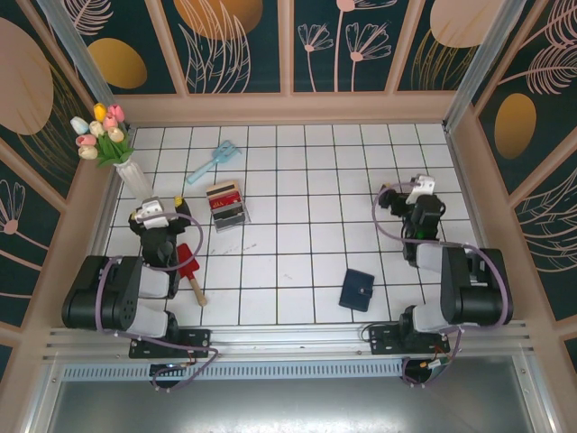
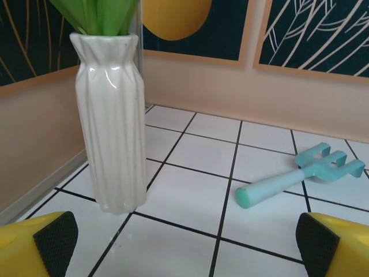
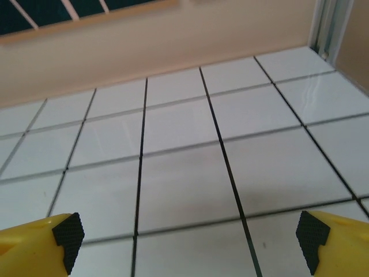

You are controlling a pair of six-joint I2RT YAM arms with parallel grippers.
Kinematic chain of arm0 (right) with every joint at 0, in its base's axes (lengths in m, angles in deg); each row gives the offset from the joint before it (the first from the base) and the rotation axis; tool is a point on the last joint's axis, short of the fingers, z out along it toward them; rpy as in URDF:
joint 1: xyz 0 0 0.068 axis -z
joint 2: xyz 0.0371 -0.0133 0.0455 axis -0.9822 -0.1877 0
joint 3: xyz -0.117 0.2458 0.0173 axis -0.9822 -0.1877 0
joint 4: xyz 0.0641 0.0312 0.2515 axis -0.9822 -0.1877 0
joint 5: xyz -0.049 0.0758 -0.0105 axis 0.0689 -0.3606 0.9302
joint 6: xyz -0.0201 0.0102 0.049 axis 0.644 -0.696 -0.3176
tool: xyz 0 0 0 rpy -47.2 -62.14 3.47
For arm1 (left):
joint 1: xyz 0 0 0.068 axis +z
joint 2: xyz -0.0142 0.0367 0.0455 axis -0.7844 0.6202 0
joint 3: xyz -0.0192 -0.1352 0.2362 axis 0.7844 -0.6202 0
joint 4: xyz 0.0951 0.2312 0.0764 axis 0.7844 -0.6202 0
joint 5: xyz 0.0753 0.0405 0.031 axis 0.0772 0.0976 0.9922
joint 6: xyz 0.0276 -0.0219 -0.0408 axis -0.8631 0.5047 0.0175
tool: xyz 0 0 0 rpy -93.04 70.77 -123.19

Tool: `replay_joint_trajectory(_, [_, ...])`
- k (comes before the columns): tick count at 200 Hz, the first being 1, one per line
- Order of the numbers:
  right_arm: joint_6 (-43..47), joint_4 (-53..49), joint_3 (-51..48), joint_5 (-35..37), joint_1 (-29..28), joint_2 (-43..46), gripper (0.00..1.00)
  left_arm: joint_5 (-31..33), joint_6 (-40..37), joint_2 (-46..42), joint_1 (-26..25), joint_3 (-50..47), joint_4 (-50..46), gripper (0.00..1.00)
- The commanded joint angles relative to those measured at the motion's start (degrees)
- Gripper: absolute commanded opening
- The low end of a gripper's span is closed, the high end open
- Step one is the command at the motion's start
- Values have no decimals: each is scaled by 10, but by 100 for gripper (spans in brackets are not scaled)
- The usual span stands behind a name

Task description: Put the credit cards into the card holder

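Note:
The credit cards (image 1: 223,197), red and dark, stand in a small grey slotted rack (image 1: 232,217) left of the table's middle. The card holder (image 1: 358,290), a dark navy wallet with a snap tab, lies folded near the front edge, right of centre. My left gripper (image 1: 160,206) is open at the left side, left of the cards, and faces the vase. Its yellow fingers (image 2: 46,242) with black pads stand wide apart with bare tile between them (image 2: 184,245). My right gripper (image 1: 407,193) is open at the right side, beyond the wallet, with bare tiles between its jaws (image 3: 190,245).
A white vase (image 2: 109,121) of tulips (image 1: 101,131) stands just ahead and left of the left gripper. A teal toy fork (image 2: 300,176) lies behind the cards. A red spatula (image 1: 189,267) with a wooden handle lies beside the left arm. Peach walls (image 3: 173,40) ring the tiled table.

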State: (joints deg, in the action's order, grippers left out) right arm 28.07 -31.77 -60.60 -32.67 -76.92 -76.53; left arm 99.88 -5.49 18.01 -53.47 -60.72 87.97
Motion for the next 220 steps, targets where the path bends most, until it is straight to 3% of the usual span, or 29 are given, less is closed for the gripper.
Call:
replay_joint_trajectory(1, [-81,-177,46,1,-3,67,99,12,8,-75,3,19,-56,99])
replay_joint_trajectory(12, [-135,-270,82,-13,1,82,99,12,17,-123,3,26,-103,99])
replay_joint_trajectory(31, [-237,-449,147,-30,13,83,98,25,110,-198,3,79,-267,99])
replay_joint_trajectory(44, [-270,-525,155,-60,17,83,84,8,161,-224,3,120,-353,99])
replay_joint_trajectory(58, [-288,-567,143,-112,14,92,82,22,293,-234,3,165,-471,99])
replay_joint_trajectory(66, [-280,-572,129,-153,4,99,80,-10,334,-234,3,191,-516,99])
replay_joint_trajectory(80, [-277,-613,128,-157,-25,100,70,-176,324,-214,3,225,-514,99])
replay_joint_trajectory(91, [-287,-661,136,-113,-64,97,70,-295,367,-181,-1,249,-507,99])
replay_joint_trajectory(101, [-296,-692,138,-75,-102,97,70,-355,389,-149,-19,267,-509,99])
replay_joint_trajectory(118, [-348,-730,126,-23,-145,101,66,-360,375,-128,-88,279,-521,99])
replay_joint_trajectory(137, [-393,-744,101,-30,-173,125,65,-386,378,-96,-155,289,-523,99])
replay_joint_trajectory(159, [-455,-799,90,24,-218,182,64,-367,375,-75,-221,285,-539,99])
replay_joint_trajectory(199, [-523,-852,56,-18,-260,256,61,-356,368,-58,-273,275,-541,99])
replay_joint_trajectory(220, [-566,-893,45,25,-301,269,64,-348,353,-56,-287,275,-554,99])
